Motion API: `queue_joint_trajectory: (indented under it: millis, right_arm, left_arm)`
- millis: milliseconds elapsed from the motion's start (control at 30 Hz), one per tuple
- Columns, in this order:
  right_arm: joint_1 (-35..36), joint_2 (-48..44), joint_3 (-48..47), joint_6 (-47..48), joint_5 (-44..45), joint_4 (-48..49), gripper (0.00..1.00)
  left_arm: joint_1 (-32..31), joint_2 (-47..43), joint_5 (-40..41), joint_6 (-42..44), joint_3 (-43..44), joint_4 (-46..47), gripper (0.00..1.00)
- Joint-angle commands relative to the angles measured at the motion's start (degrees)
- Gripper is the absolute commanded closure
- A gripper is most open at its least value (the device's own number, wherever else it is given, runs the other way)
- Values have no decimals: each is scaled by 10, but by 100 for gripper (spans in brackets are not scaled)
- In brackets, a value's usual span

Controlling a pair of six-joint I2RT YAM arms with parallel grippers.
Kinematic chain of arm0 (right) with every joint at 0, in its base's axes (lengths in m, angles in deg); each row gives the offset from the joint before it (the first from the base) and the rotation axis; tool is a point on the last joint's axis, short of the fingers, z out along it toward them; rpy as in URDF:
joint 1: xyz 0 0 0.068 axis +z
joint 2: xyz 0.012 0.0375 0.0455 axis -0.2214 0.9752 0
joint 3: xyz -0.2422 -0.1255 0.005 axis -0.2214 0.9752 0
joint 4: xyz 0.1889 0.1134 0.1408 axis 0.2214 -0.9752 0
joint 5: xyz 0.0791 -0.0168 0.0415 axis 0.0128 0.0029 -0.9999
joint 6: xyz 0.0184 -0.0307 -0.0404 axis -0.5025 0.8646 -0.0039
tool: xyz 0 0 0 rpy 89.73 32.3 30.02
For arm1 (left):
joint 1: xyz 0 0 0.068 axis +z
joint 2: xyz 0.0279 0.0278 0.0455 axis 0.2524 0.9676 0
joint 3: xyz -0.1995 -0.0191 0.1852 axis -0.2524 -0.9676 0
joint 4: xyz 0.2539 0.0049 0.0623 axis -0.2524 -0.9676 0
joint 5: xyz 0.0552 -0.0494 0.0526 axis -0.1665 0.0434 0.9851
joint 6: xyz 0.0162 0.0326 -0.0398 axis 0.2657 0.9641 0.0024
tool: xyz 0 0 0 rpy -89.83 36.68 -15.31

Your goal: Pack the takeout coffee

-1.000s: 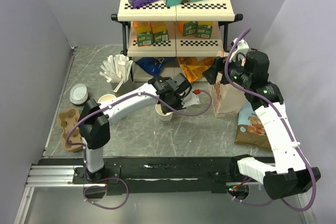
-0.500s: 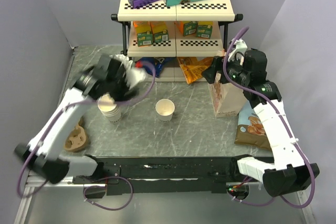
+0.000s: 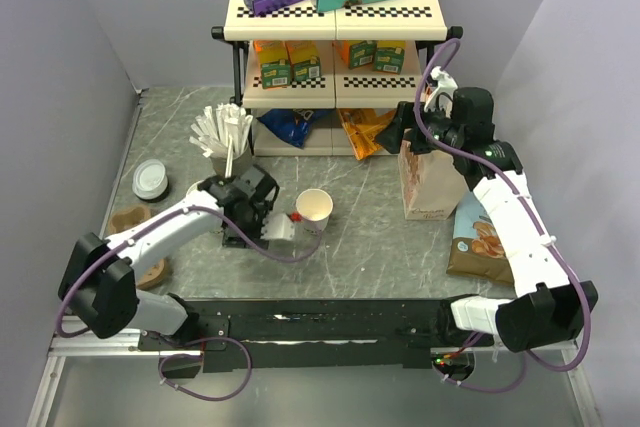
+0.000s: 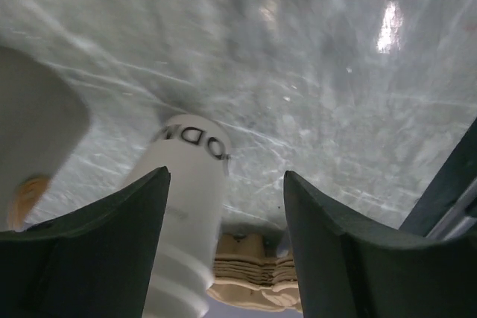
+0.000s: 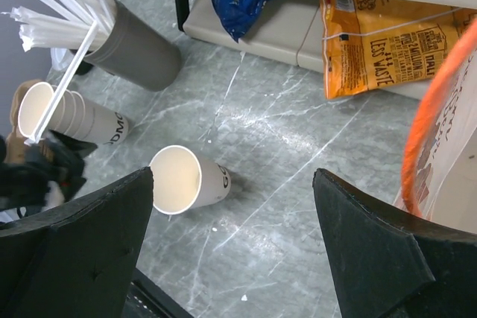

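Open left gripper [image 4: 223, 247], coffee cup [image 3: 314, 209] to its right
It holds nothing. Go around the cup's sides, squeeze softly.

The takeout coffee [image 5: 186, 178] is matt white paper with a smooth cream interior. The table [image 3: 380, 247] is grey, marble-patterned and glossy, showing light reflections. The bag [image 3: 428, 187] is matt brown paper. The orange snack packet [image 5: 380, 31] is glossy, crinkled plastic film.
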State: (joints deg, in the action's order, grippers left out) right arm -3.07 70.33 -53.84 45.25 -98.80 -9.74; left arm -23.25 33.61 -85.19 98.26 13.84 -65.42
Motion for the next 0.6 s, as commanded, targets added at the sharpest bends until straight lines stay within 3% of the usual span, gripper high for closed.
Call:
queue_joint_trajectory:
  millis: [0, 167, 567]
  right_arm:
    - [-3, -29, -14, -8, -6, 25, 7]
    - [-2, -36, -3, -14, -8, 30, 7]
    - [-2, -22, -22, -24, -6, 27, 7]
  left_arm:
    - [-6, -14, 85, 99, -86, 71, 32]
    - [-6, -6, 134, 132, -149, 142, 32]
    - [15, 52, 182, 162, -178, 261, 34]
